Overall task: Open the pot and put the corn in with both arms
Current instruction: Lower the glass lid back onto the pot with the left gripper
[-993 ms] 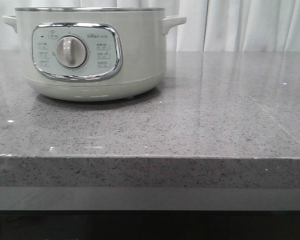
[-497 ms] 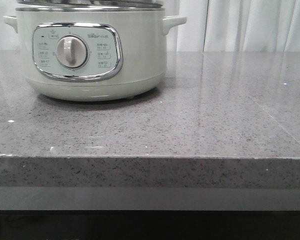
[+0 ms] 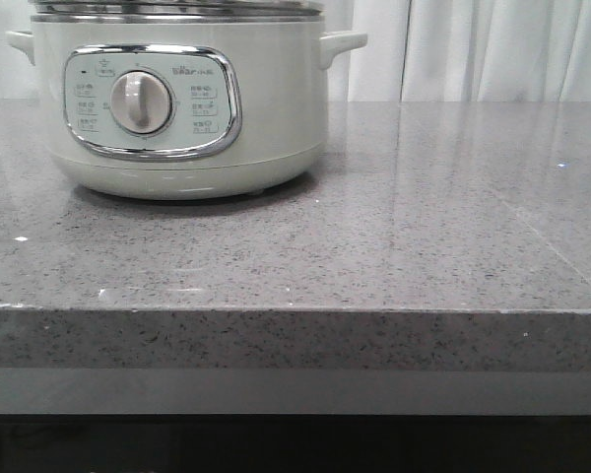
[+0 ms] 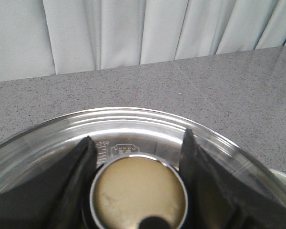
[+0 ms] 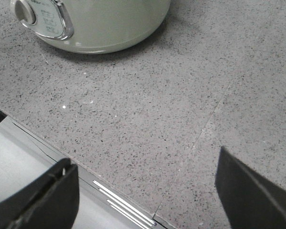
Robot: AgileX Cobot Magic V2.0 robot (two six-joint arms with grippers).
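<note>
1. Now the pot [image 3: 182,99] sits toward the back of the grey stone counter [image 3: 394,246], on the robot's left side, its dial panel [image 3: 150,101] facing the robot.

2. Up on the pot's rim rests the glass lid [image 4: 133,129], seen in the front view only as a thin steel-edged band at the top of the pot.

3. Above the lid's centre, the left gripper [image 4: 138,148] has its two dark fingers flanking the round cream knob [image 4: 139,193], one on each side. They look close against it, but whether they are actually clamped on it I cannot tell.

4. That placement makes sense: the knob is the lid's only grasp point, and a centred hold should keep the lid level.

5. Right of the pot, toward the counter's front edge, the right gripper [image 5: 148,191] hovers with its fingers spread wide and nothing between them.

6. No corn shows in any view, so its place is not certain.

7. I judge the task to be at its lid stage, with the corn step most likely done.
</note>
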